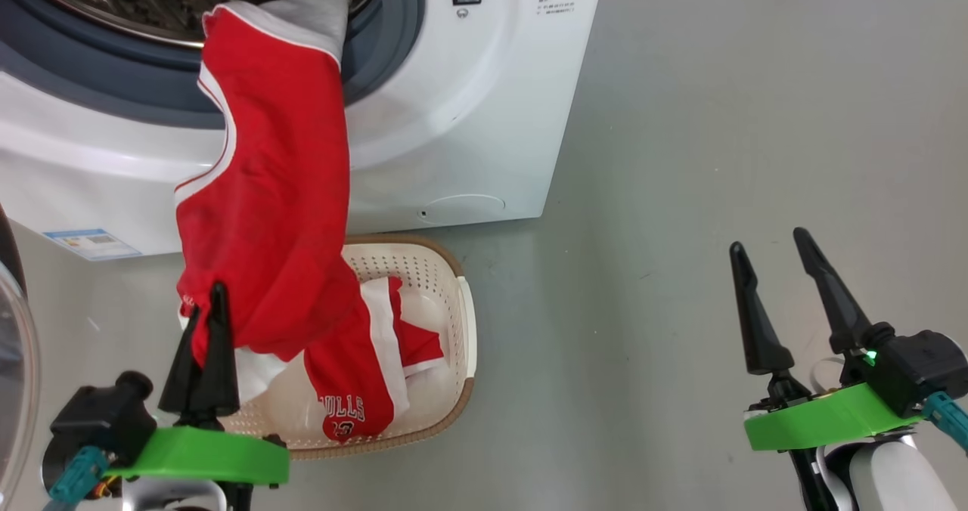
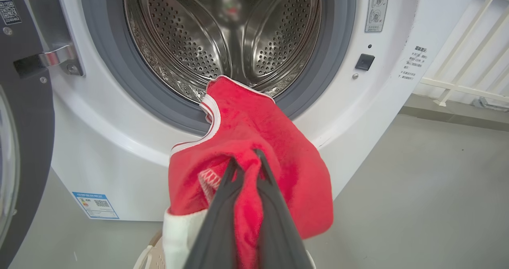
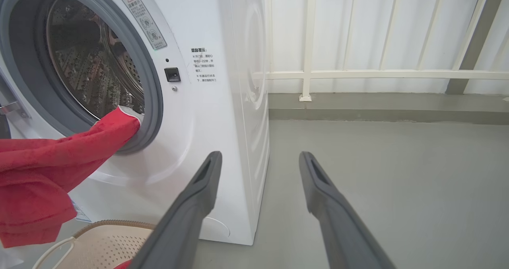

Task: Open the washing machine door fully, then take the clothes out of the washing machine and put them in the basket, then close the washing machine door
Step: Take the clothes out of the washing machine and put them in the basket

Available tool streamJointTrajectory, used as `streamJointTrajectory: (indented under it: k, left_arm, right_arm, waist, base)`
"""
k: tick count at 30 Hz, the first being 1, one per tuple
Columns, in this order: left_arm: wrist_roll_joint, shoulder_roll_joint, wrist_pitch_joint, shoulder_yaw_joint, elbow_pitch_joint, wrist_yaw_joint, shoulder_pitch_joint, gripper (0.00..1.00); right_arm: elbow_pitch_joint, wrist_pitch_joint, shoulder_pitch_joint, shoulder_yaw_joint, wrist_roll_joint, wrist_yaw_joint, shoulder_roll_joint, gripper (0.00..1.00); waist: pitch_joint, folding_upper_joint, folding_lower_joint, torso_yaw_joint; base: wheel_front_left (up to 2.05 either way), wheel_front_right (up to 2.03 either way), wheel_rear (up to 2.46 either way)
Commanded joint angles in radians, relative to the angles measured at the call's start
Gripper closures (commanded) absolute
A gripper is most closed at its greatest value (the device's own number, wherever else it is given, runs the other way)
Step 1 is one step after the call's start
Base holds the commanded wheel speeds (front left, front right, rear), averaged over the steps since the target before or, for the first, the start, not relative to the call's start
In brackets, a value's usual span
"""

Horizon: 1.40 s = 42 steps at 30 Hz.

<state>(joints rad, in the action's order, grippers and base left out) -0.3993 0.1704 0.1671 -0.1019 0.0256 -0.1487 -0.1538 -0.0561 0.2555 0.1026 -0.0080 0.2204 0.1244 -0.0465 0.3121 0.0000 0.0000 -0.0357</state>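
Our left claw (image 1: 206, 301) is clenched on a red jersey (image 1: 276, 193). The jersey hangs from the mouth of the washing machine (image 1: 469, 118) down over the basket (image 1: 463, 307) near us. A second jersey (image 1: 352, 390) lies in the basket. Our right claw (image 1: 767, 240) is spread wide, empty, far off right

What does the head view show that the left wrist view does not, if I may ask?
The head view adds the open right gripper and more of the basket with a lettered jersey lying inside. The left wrist view adds the door hinge and a white railing. Both share the washing machine and the red jersey trailing from its opening, pinched in the shut left gripper.
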Motion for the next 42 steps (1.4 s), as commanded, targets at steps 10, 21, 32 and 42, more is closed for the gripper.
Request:
streamJointTrajectory:
  k: [10,21,32,42]
  left_arm:
    - [-0.010,0.001,-0.019,-0.012,-0.007,0.009,-0.007,1.00]
    - [-0.011,-0.010,-0.003,-0.050,0.242,0.051,-0.154,1.00]
    - [-0.011,-0.024,0.057,-0.070,0.612,0.107,-0.346,1.00]
    - [0.007,-0.023,0.090,-0.068,0.870,0.121,-0.484,1.00]
  right_arm:
    - [0.038,0.006,0.007,0.015,0.011,0.006,-0.004,0.00]
    - [0.031,0.006,0.044,0.034,0.022,0.006,-0.004,0.00]
    - [0.034,0.006,0.081,0.055,0.020,0.006,-0.004,0.00]
    - [0.039,0.006,0.118,0.070,0.011,0.006,-0.004,0.00]
  waist:
    - [0.053,0.0000,0.0000,0.003]
    - [0.136,0.0000,0.0000,-0.028]
    - [0.233,0.0000,0.0000,-0.049]
    - [0.324,0.0000,0.0000,-0.068]
  base:
    - [0.00,0.00,0.00]
    - [0.00,0.00,0.00]
    - [0.00,0.00,0.00]
    - [0.00,0.00,0.00]
